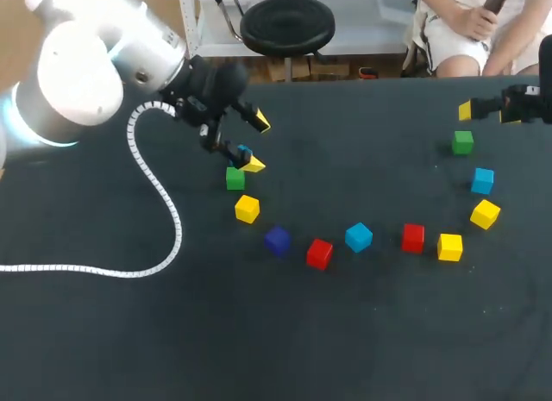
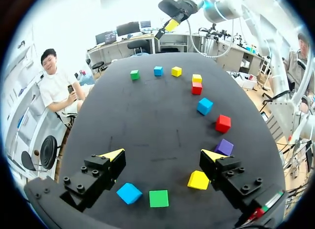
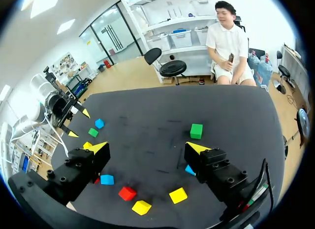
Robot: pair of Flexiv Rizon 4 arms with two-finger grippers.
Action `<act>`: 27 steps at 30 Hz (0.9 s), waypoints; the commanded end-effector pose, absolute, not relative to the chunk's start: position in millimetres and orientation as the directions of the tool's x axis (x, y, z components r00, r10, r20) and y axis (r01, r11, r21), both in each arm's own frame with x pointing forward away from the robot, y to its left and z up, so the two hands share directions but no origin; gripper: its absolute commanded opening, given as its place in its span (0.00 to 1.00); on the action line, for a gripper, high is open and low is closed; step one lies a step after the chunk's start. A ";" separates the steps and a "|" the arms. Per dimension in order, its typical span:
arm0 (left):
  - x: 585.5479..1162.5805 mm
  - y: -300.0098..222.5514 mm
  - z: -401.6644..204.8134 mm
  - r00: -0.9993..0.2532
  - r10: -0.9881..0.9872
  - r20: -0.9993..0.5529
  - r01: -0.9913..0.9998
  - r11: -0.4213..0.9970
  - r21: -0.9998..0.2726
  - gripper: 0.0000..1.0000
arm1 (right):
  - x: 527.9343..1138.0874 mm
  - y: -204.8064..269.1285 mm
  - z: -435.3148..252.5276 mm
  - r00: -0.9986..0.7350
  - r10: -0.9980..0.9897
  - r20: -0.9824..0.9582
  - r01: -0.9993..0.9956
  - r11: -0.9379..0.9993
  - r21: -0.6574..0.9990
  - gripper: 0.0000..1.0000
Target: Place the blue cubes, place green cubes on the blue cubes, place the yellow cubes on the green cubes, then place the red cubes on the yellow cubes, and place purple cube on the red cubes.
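Left arm, big white joint, sits closest to the head camera, coming in from the left with a white coiled cable trailing over the black table. Left gripper hangs above the left end of the cube arc, jaws spread wide, holding nothing. Under it in the left wrist view lie the left blue cube and left green cube, just beside each other and apart from both fingers. The left yellow cube sits close by one finger; touching or not is hard to say from this angle. The arc runs on across the table: purple cube, left red cube, middle blue cube, right red cube, right yellow cube just beside it, far yellow cube, right blue cube, right green cube. Every cube lies singly on the table surface, each apart from its neighbours. Right gripper is at the far right edge of the table, near the right green cube, jaws spread, gripping nothing. In the right wrist view the right green cube lies ahead of it, and the right blue cube is half hidden behind one finger.
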State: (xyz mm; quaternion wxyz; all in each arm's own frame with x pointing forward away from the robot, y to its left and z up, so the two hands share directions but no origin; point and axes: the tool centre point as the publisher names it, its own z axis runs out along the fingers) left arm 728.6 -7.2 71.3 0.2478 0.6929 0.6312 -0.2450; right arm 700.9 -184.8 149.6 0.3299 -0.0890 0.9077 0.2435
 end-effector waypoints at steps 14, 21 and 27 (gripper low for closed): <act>723.4 -4.9 71.6 0.085 0.751 -0.655 0.996 -0.072 0.047 1.00 | 697.0 -147.2 185.6 -0.674 -0.196 -0.712 -0.482 0.848 0.223 1.00; 723.4 -4.9 71.6 0.085 0.751 -0.655 0.996 -0.072 0.047 1.00 | 669.1 -102.0 201.0 -0.482 -0.541 -0.689 -0.805 0.583 0.106 1.00; 723.4 -4.9 71.6 0.085 0.751 -0.655 0.996 -0.072 0.047 1.00 | 646.0 -87.6 198.3 -0.333 -0.703 -0.628 -0.924 0.375 0.070 1.00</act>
